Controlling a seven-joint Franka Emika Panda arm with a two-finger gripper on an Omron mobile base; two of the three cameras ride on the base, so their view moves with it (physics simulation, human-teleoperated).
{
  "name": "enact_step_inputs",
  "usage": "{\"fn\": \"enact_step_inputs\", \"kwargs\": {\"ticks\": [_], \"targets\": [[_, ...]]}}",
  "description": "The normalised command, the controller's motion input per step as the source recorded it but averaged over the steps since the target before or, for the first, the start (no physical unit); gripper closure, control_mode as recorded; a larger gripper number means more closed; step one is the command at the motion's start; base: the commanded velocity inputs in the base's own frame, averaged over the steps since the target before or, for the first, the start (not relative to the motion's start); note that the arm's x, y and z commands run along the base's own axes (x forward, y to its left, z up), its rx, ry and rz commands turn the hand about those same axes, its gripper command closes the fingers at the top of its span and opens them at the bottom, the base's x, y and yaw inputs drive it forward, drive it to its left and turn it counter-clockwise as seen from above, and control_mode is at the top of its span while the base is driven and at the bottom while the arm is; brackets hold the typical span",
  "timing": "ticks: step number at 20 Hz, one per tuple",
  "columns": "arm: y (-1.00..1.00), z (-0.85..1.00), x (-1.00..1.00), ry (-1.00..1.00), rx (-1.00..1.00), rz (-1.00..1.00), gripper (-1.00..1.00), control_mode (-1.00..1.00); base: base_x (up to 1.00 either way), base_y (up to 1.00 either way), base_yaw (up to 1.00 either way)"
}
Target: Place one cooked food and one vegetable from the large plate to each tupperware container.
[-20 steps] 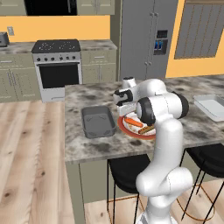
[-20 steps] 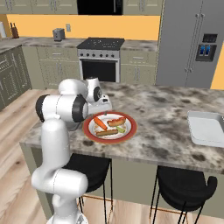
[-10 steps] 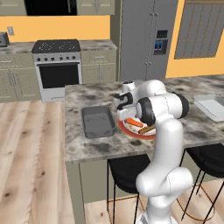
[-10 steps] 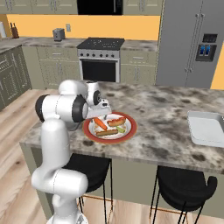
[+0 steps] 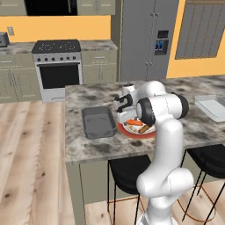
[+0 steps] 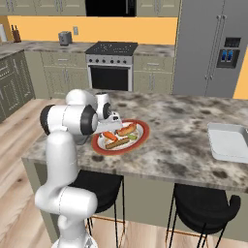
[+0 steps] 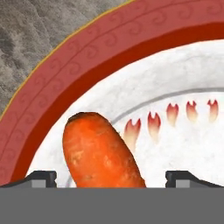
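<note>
The large plate [image 5: 132, 134] with its red-orange rim lies on the island counter and holds an orange carrot [image 6: 109, 135], two brown sausages [image 6: 127, 129] and a small green piece [image 6: 131, 137]. My gripper [image 5: 125, 117] points down over the plate's left part, open. In the hand view the carrot [image 7: 100, 157] lies between my two fingertips [image 7: 41, 177], close below the hand, with the plate's rim [image 7: 65, 74] behind it. The dark grey tupperware container [image 5: 97, 121] sits just left of the plate. The pale one [image 6: 227, 140] rests at the counter's far right end.
Black bar stools [image 6: 203, 208] stand under the counter's near edge. A stove [image 5: 57, 66] and cabinets line the back wall, with a grey fridge [image 5: 145, 39] behind the island. Bare marbled counter [image 6: 179, 131] stretches between the plate and the pale tub.
The hand has come down a little toward the left part of the plate. The jaws stay wide, and the food has shifted as the plate tilted.
</note>
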Motion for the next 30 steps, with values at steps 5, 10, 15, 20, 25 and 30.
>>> {"fn": "enact_step_inputs", "kwargs": {"ticks": [5, 10, 15, 20, 25, 30], "targets": [[0.0, -0.17, 0.0, 0.03, 0.01, 0.0, 1.0, -1.0, 0.0, 0.0, 0.0], [0.0, 0.25, -0.02, 0.1, 0.05, 0.0, 1.0, -1.0, 0.0, 0.0, 0.0], [0.1, 0.71, -0.13, 0.03, 0.12, -0.05, 1.0, -1.0, 0.0, 0.0, 0.0], [0.67, 0.47, -0.13, 0.0, 0.05, -0.47, 1.0, -1.0, 0.0, 0.0, 0.0], [0.71, 0.32, 0.06, 0.01, -0.19, -0.54, 1.0, -1.0, 0.0, 0.0, 0.0], [0.58, -0.12, 0.22, 0.24, -0.11, -0.61, 1.0, -1.0, 0.0, 0.0, 0.0]]}}
